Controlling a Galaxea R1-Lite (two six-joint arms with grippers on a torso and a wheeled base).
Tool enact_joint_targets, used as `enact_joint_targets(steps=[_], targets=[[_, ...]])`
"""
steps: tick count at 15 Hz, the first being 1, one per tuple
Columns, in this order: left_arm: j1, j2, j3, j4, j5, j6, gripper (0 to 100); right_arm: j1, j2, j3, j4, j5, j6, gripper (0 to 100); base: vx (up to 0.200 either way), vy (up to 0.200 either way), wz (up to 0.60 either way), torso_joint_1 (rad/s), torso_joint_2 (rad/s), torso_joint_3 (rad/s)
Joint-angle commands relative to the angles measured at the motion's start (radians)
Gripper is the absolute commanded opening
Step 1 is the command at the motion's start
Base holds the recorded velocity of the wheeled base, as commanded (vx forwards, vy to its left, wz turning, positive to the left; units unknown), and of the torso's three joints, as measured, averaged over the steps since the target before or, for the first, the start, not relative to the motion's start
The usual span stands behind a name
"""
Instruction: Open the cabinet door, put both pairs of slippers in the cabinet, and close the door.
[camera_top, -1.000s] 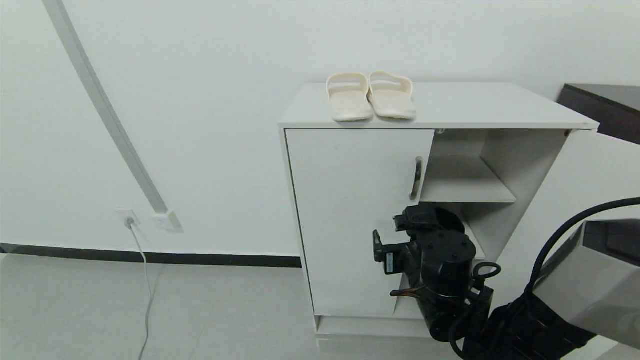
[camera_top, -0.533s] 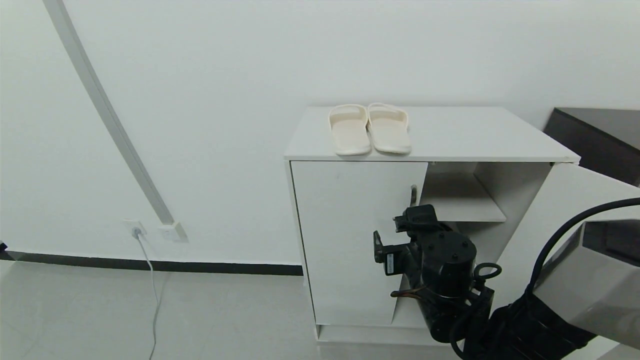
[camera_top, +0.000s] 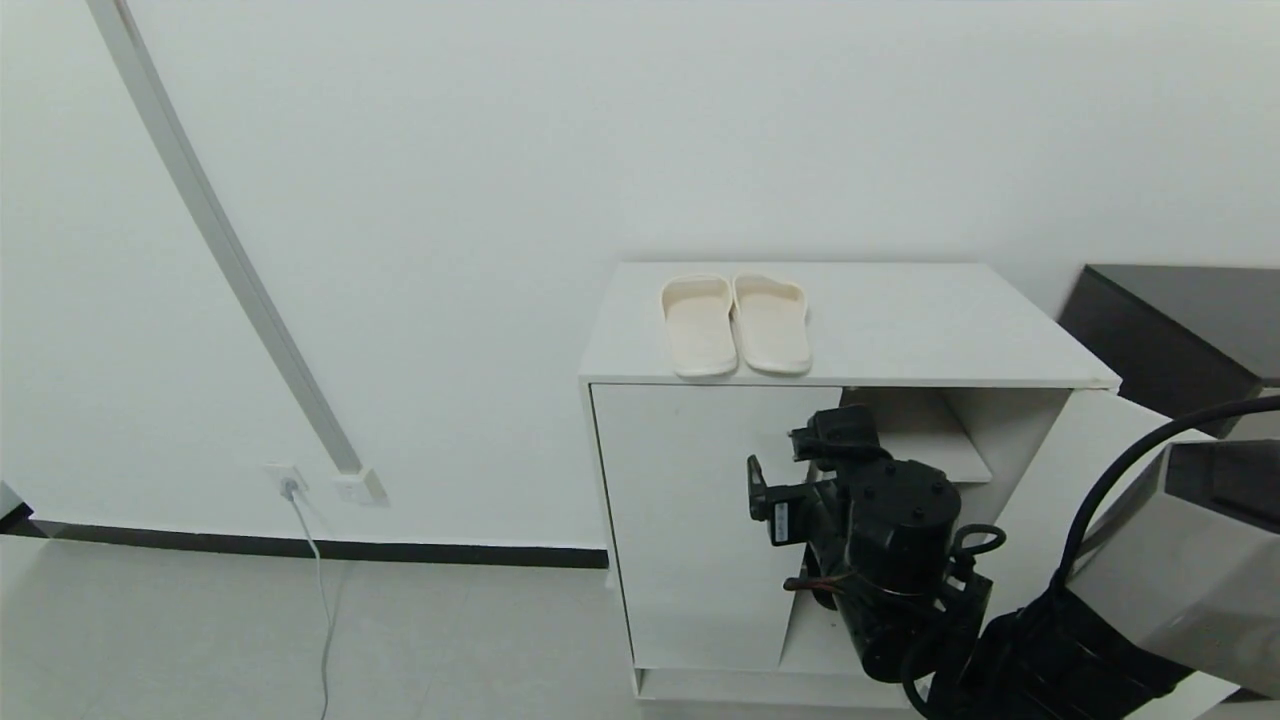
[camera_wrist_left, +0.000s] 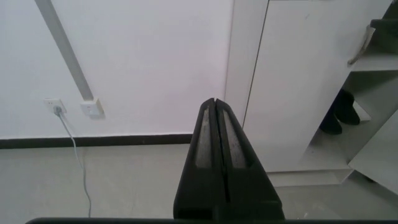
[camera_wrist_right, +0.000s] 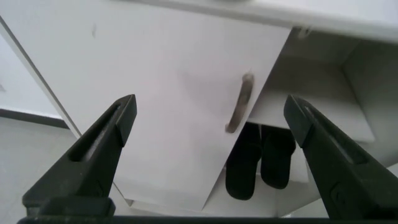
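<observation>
A cream pair of slippers (camera_top: 735, 325) lies side by side on top of the white cabinet (camera_top: 900, 330). The cabinet's right door (camera_top: 1070, 480) stands open and its left door (camera_top: 700, 520) is closed. A black pair of slippers (camera_wrist_right: 261, 162) sits on a low shelf inside, and this black pair (camera_wrist_left: 339, 112) is also seen past the left door's edge. My right gripper (camera_wrist_right: 210, 106) is open wide and empty, facing the left door's handle (camera_wrist_right: 239, 102). My left gripper (camera_wrist_left: 214, 106) is shut on nothing, low and left of the cabinet.
An upper shelf (camera_top: 930, 450) inside the cabinet is bare. A dark piece of furniture (camera_top: 1170, 330) stands to the right of the cabinet. A wall socket with a cable (camera_top: 290, 490) and a slanted grey conduit (camera_top: 200, 220) are on the wall to the left.
The whole head picture has shifted: the camera has risen, so the cabinet sits lower in it and shows more of its top. My right wrist now stands higher against the cabinet opening.
</observation>
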Motion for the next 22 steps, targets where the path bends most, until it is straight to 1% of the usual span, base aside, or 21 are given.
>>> enact_joint_targets(steps=[1, 8, 12, 13, 14, 15, 17, 18, 19, 20, 22], targets=[[0.000, 0.001, 0.000, 0.000, 0.001, -0.001, 0, 0.002, 0.000, 0.002, -0.001, 0.000, -0.001, 100, 0.000, 0.000, 0.00, 0.246, -0.57, -0.330], [0.000, 0.001, 0.000, 0.000, 0.000, 0.001, 0, -0.002, -0.006, 0.007, -0.018, 0.020, -0.001, 100, 0.000, 0.000, 0.00, 0.246, -0.56, -0.314], [0.000, 0.001, 0.000, 0.000, 0.001, 0.001, 0, -0.021, -0.008, -0.001, -0.035, 0.056, -0.031, 100, 0.000, 0.000, 0.00, 0.028, -0.05, -0.033], [0.000, 0.001, 0.000, 0.000, 0.000, 0.001, 0, -0.028, -0.006, -0.013, -0.043, 0.066, -0.044, 100, 0.000, 0.000, 0.00, 0.000, 0.00, 0.000], [0.000, 0.001, 0.000, 0.000, 0.000, 0.002, 0, -0.044, -0.006, -0.059, -0.027, 0.066, -0.054, 100, 0.000, 0.000, 0.00, 0.000, 0.00, 0.000], [0.000, 0.001, 0.000, 0.000, 0.000, 0.002, 0, -0.054, -0.006, -0.105, 0.008, 0.065, -0.054, 100, 0.000, 0.000, 0.00, 0.000, 0.00, 0.000], [0.000, 0.001, 0.000, 0.000, 0.000, 0.002, 0, -0.067, -0.012, -0.219, 0.177, 0.066, -0.023, 100, 0.000, 0.000, 0.00, 0.000, 0.00, 0.000], [0.000, 0.001, 0.000, 0.000, 0.000, 0.004, 0, -0.064, -0.009, -0.268, 0.266, 0.068, 0.014, 100, 0.000, 0.000, 0.00, 0.000, 0.00, 0.000], [0.000, 0.001, 0.000, 0.000, 0.000, 0.004, 0, -0.061, -0.011, -0.292, 0.309, 0.068, 0.032, 100, 0.000, 0.000, 0.00, 0.000, 0.00, 0.000], [0.000, 0.001, 0.000, 0.000, 0.000, 0.002, 0, -0.061, -0.009, -0.357, 0.413, 0.068, 0.080, 100, 0.000, 0.000, 0.00, 0.000, 0.00, 0.000], [0.000, 0.001, 0.000, 0.000, 0.000, 0.002, 0, -0.061, -0.012, -0.416, 0.516, 0.069, 0.120, 100, 0.000, 0.000, 0.00, 0.000, 0.00, 0.000]])
